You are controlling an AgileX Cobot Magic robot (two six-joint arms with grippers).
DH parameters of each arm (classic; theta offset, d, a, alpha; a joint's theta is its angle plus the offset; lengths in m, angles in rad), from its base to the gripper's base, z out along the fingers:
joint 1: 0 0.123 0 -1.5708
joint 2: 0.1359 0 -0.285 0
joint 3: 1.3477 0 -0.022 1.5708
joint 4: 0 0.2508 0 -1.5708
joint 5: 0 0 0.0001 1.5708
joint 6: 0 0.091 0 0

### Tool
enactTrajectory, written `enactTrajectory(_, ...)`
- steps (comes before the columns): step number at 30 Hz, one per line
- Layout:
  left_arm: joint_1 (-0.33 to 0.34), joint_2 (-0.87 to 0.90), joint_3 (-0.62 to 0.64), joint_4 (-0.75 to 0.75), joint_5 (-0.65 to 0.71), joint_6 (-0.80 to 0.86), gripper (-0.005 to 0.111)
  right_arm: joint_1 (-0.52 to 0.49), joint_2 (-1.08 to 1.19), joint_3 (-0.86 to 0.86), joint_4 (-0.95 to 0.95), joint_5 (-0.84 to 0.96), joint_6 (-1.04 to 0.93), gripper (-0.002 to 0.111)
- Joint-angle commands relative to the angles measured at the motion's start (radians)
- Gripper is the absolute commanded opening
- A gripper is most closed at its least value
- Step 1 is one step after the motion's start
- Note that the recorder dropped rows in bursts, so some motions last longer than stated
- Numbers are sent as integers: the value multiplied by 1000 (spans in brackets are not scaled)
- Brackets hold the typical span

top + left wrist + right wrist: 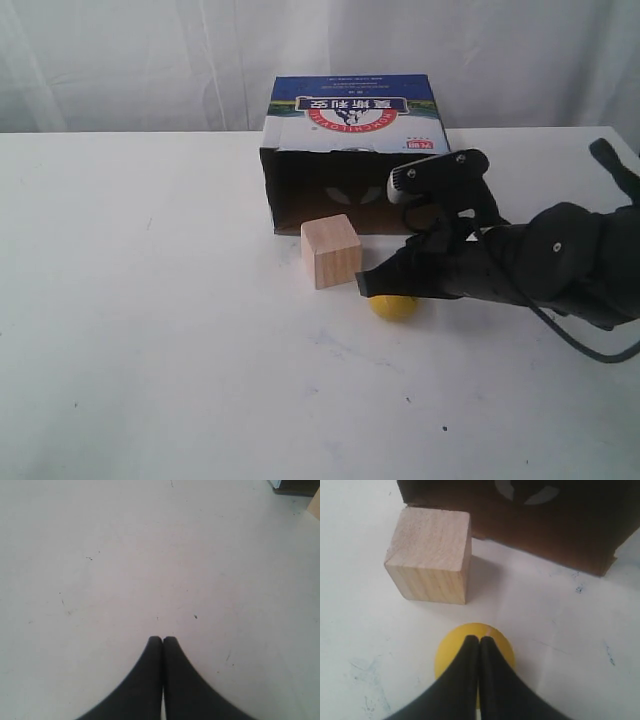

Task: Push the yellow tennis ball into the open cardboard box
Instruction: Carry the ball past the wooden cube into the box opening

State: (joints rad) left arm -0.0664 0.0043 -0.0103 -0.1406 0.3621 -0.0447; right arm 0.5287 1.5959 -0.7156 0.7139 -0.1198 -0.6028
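1. The right claw (366, 285) is down low over the white table (150, 320), its two black fingers pressed tight together with nothing gripped between them.
2. The right wrist view confirms it: the right claw (479, 639) shows only a hairline seam between the fingers, no gap.
3. The yellow tennis ball (395, 307) sits directly under those closed tips. In the wrist view the ball (451, 652) bulges out on both sides of the fingers. Whether the tips press on it or hang just above, I cannot tell.
4. Just ahead of the claw and slightly to one side stands the pale wooden cube (330, 251), upright on the table and close to the ball without touching it. The wrist camera shows the cube (430, 562) clearly.
5. Beyond the cube, further ahead of the claw, is the open cardboard box (350, 115), its dark brown mouth (545, 530) facing the claw and the ball.
6. The ball is outside the box, on the table in front of the opening.
7. The left claw (162, 639) has its fingertips touching, empty, above bare table (150, 555).
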Motion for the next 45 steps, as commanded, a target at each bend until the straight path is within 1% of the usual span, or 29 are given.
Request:
enactTrajectory(1, -6, -4, 8, -14, 50, -3, 0, 11, 14, -53, -61, 15, 3, 0)
enactTrajectory(7, -6, -4, 8, -14, 50, -3, 0, 20, 125, -122, -63, 16, 3, 0)
enactTrajectory(13, -6, -4, 8, -14, 50, -3, 0, 18, 191, -122, -63, 28, 3, 0)
enactTrajectory(18, -6, -4, 8, -14, 50, -3, 0, 14, 210, -122, -60, 3, 3, 0)
enactTrajectory(26, -6, -4, 8, -14, 50, -3, 0, -44, 208, -122, -36, -50, 3, 0)
enactTrajectory(34, -6, -4, 8, -14, 50, -3, 0, -50, 192, -122, -33, 26, 6, 0)
enactTrajectory(36, -6, -4, 8, -14, 50, -3, 0, -63, 189, -132, -31, 70, 12, 0)
enactTrajectory(39, -6, -4, 8, -14, 50, -3, 0, -108, 189, -169, -35, 196, 12, 0)
enactTrajectory(40, -6, -4, 8, -14, 50, -3, 0, -146, 185, -192, -37, 264, 12, 0)
enactTrajectory(45, -6, -4, 8, -14, 50, -3, 0, -262, 177, -321, -35, 599, 2, 0)
